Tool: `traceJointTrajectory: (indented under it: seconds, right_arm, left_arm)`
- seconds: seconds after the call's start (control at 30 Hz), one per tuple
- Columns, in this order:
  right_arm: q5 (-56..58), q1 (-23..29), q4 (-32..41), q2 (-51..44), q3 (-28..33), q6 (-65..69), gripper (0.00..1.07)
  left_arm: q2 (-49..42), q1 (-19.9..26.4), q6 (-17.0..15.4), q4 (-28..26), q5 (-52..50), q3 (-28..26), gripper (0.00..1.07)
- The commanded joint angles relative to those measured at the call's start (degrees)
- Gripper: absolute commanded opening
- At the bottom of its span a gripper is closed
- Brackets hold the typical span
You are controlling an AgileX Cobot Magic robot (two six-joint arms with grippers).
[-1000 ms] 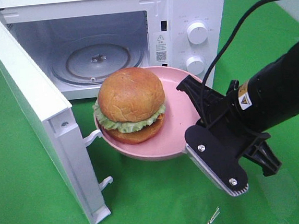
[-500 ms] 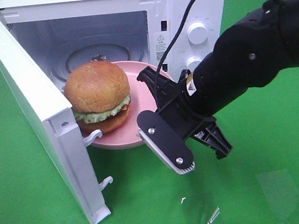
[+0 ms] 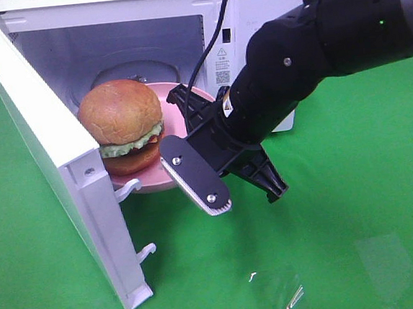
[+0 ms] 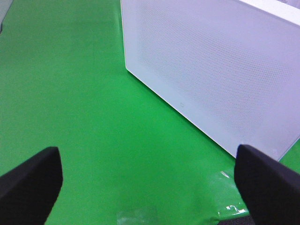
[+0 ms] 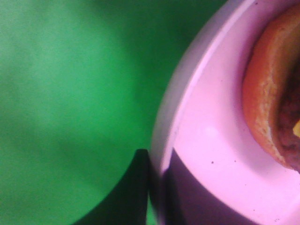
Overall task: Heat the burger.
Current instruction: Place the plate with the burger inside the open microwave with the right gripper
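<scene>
The burger (image 3: 122,122), with a golden bun and green lettuce, sits on a pink plate (image 3: 149,180) held level at the mouth of the open microwave (image 3: 253,20). My right gripper (image 3: 176,139) is shut on the plate's right rim, one finger above it and one below. In the right wrist view the dark fingers (image 5: 133,187) clamp the plate (image 5: 206,140) rim, with the burger (image 5: 267,103) close behind. My left gripper (image 4: 150,178) is open and empty above the green cloth, beside the outer face of the microwave door (image 4: 211,70).
The microwave door (image 3: 55,160) stands swung out to the left, its latch hooks just under the plate's near edge. The right arm's cable loops over the microwave's control panel. Green cloth (image 3: 356,206) covers the table all round.
My right gripper has carried the plate and burger leftward and back, from in front of the microwave to its opening. The left gripper has not changed.
</scene>
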Motion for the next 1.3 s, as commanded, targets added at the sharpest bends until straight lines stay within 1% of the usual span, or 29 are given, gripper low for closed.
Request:
traceJointTrajectory:
  seconds: [0.03,0.07,0.1,0.13,0.17,0.2,0.23,0.27,0.33,0.4,0.43,0.47,0.53,0.57,0.6,0.63,0.67,0.7,0.73,0.77,0.8,0.83,0.87,0.9,0.93,1.03,1.1,1.27,1.3]
  right_arm:
    - [-1.1,-0.1,0.7,1.8,-4.5,0.2,0.00]
    - [-1.1,-0.1,0.7,1.8,-4.5,0.2,0.00]
    - [-0.8,-0.1,0.7,3.2,-6.8,0.3,0.00]
    - [-0.8,-0.1,0.7,3.2,-6.8,0.3,0.00]
    - [0.1,-0.1,0.6,4.5,-8.5,0.8,0.00]
    - [0.1,-0.1,0.6,4.5,-8.5,0.8,0.00]
    - [0.5,-0.1,0.2,5.7,-10.2,1.9,0.00]
    - [0.5,-0.1,0.2,5.7,-10.2,1.9,0.00]
    - [1.3,-0.1,-0.9,7.6,-13.2,4.7,0.00]
    - [1.3,-0.1,-0.9,7.6,-13.2,4.7,0.00]
    - [1.9,-0.1,-2.3,9.6,-15.9,7.3,0.00]
    - [1.9,-0.1,-2.3,9.6,-15.9,7.3,0.00]
    - [2.6,-0.1,-3.0,11.2,-18.4,9.3,0.00]
    - [2.6,-0.1,-3.0,11.2,-18.4,9.3,0.00]
    - [3.5,-0.1,-4.9,12.3,-20.2,11.2,0.00]
    - [3.5,-0.1,-4.9,12.3,-20.2,11.2,0.00]
    - [4.7,-0.5,-6.9,13.6,-22.1,13.4,0.00]
    - [4.7,-0.5,-6.9,13.6,-22.1,13.4,0.00]
    - [6.0,-0.7,-7.3,14.8,-23.9,15.1,0.00]
    - [6.0,-0.7,-7.3,14.8,-23.9,15.1,0.00]
    - [6.8,-0.9,-7.7,16.2,-26.0,16.6,0.00]
    - [6.8,-0.9,-7.7,16.2,-26.0,16.6,0.00]
    - [7.6,-1.5,-8.3,17.2,-28.0,17.4,0.00]
    - [7.6,-1.5,-8.3,17.2,-28.0,17.4,0.00]
    - [8.2,-1.5,-8.3,18.6,-29.9,18.3,0.00]
    - [8.8,-1.9,-8.5,19.5,-31.3,19.0,0.00]
    - [9.3,-2.9,-8.4,21.8,-34.3,21.0,0.00]
    - [9.9,-3.5,-8.4,23.3,-36.2,21.4,0.00]
    - [10.8,-3.6,-8.3,24.4,-37.6,21.4,0.00]
  left_arm:
    - [-0.2,-0.2,-0.5,-0.1,-0.4,0.1,0.91]
    - [-0.2,-0.2,-0.5,-0.1,-0.4,0.1,0.91]
    - [-0.2,-0.2,-0.5,-0.1,-0.4,0.1,0.91]
    - [-0.2,-0.2,-0.5,-0.1,-0.4,0.1,0.91]
    - [-0.2,-0.2,-0.5,-0.1,-0.4,0.1,0.91]
    - [-0.2,-0.2,-0.5,-0.1,-0.4,0.1,0.91]
    - [-0.2,-0.2,-0.5,-0.1,-0.4,0.1,0.91]
    - [-0.2,-0.2,-0.5,-0.1,-0.4,0.1,0.91]
    - [-0.2,-0.2,-0.5,-0.1,-0.4,0.1,0.91]
    - [-0.2,-0.2,-0.5,-0.1,-0.4,0.1,0.91]
    - [-0.2,-0.2,-0.5,-0.1,-0.4,0.1,0.91]
    - [-0.2,-0.2,-0.5,-0.1,-0.4,0.1,0.91]
    - [-0.2,-0.2,-0.5,-0.1,-0.4,0.1,0.91]
    - [-0.2,-0.2,-0.5,-0.1,-0.4,0.1,0.91]
    - [-0.2,-0.2,-0.5,-0.1,-0.4,0.1,0.91]
    - [-0.2,-0.2,-0.5,-0.1,-0.4,0.1,0.91]
    - [-0.2,-0.2,-0.5,-0.1,-0.4,0.1,0.91]
    - [-0.2,-0.2,-0.5,-0.1,-0.4,0.1,0.91]
    - [-0.2,-0.2,-0.5,-0.1,-0.4,0.1,0.91]
    - [-0.2,-0.2,-0.5,-0.1,-0.4,0.1,0.91]
    - [-0.2,-0.2,-0.5,-0.1,-0.4,0.1,0.91]
    - [-0.2,-0.2,-0.5,-0.1,-0.4,0.1,0.91]
    - [-0.2,-0.2,-0.5,-0.1,-0.4,0.1,0.91]
    - [-0.2,-0.2,-0.5,-0.1,-0.4,0.1,0.91]
    - [-0.2,-0.2,-0.5,-0.1,-0.4,0.1,0.91]
    - [-0.2,-0.2,-0.5,-0.1,-0.4,0.1,0.91]
    - [-0.2,-0.2,-0.5,-0.1,-0.4,0.1,0.91]
    - [-0.2,-0.2,-0.5,-0.1,-0.4,0.1,0.91]
    - [-0.2,-0.2,-0.5,-0.1,-0.4,0.1,0.91]
